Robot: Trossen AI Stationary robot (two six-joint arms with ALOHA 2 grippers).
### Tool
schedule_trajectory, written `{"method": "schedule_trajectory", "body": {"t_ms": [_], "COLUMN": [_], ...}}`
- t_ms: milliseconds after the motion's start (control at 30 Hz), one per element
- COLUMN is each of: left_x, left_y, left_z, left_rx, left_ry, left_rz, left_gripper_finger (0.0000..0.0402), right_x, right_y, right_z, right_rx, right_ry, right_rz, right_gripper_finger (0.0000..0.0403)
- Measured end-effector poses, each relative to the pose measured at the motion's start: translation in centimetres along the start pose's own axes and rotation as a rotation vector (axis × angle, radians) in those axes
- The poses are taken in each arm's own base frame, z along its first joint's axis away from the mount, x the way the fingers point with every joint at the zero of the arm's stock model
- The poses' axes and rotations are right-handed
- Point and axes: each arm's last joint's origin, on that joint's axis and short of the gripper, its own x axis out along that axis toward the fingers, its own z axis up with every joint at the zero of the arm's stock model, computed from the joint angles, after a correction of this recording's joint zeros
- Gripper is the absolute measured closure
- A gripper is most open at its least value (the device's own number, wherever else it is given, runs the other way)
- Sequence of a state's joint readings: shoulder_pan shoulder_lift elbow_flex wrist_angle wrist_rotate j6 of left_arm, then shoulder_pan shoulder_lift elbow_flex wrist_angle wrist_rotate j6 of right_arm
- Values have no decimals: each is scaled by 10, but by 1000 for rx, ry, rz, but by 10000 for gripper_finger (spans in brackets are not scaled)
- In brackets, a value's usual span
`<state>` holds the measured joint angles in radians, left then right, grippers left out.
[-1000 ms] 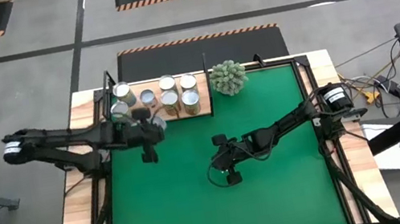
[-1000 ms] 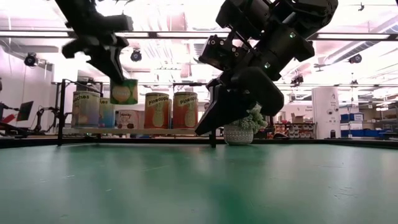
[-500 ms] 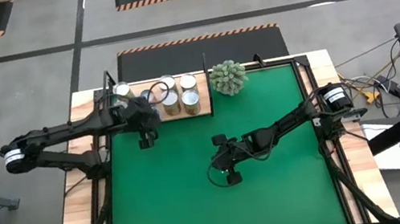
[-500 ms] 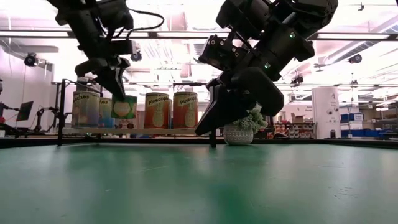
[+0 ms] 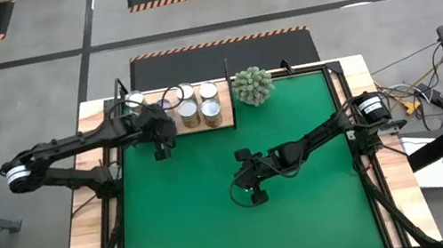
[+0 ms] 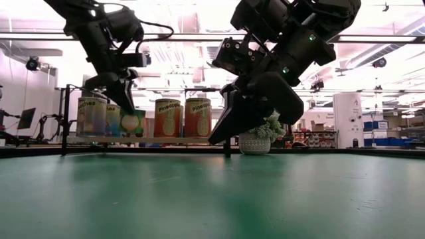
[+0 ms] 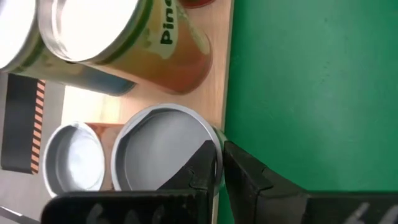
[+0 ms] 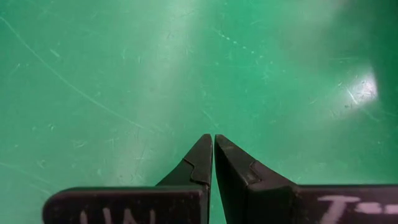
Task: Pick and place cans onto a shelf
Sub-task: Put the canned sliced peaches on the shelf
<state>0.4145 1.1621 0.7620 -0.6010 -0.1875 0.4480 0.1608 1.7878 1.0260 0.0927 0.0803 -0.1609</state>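
Observation:
My left gripper [image 5: 161,135] is at the near edge of the pale wooden shelf [image 5: 228,119] and is shut on a small can with a silver top [image 7: 163,149], which also shows in the low view [image 6: 133,123]. The can's bottom is level with the bottoms of the other cans; whether it rests on the board I cannot tell. Several other cans [image 5: 198,101] stand upright on the shelf. My right gripper [image 5: 251,189] is shut and empty, hovering over the middle of the green mat [image 5: 308,209]. My left gripper pinches the can's rim [image 7: 217,138] on the side toward the mat. One finger [image 7: 200,167] is over the silver top inside the rim and the other [image 7: 245,177] is outside the wall. The fingers come from above, pointing down. The can is upright.
A tall pineapple can [image 7: 134,40] and another small can [image 7: 74,155] stand close to the held one. A spiky grey-green plant [image 5: 253,85] sits right of the shelf. A thin dark post [image 6: 227,147] stands at the shelf's right end.
My left gripper has gone toward the table's far edge and down, still shut on the can. The can has come from above the mat's edge down among the cans on the shelf, staying upright.

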Motion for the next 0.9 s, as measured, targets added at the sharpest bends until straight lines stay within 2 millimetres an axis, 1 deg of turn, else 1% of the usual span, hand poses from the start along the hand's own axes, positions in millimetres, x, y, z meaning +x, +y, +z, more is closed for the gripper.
{"method": "schedule_trajectory", "body": {"t_ms": [333, 900], "left_x": [14, 13], "left_y": [1, 3], "left_z": [2, 2], "left_rx": [4, 1], "left_ry": [41, 45], "left_rz": [1, 3], "left_gripper_finger": [389, 387], "right_x": [0, 0], "right_y": [0, 0], "right_z": [-1, 0], "right_rx": [2, 2], "right_ry": [6, 5], "right_rz": [1, 1], "right_gripper_finger": [394, 394]}}
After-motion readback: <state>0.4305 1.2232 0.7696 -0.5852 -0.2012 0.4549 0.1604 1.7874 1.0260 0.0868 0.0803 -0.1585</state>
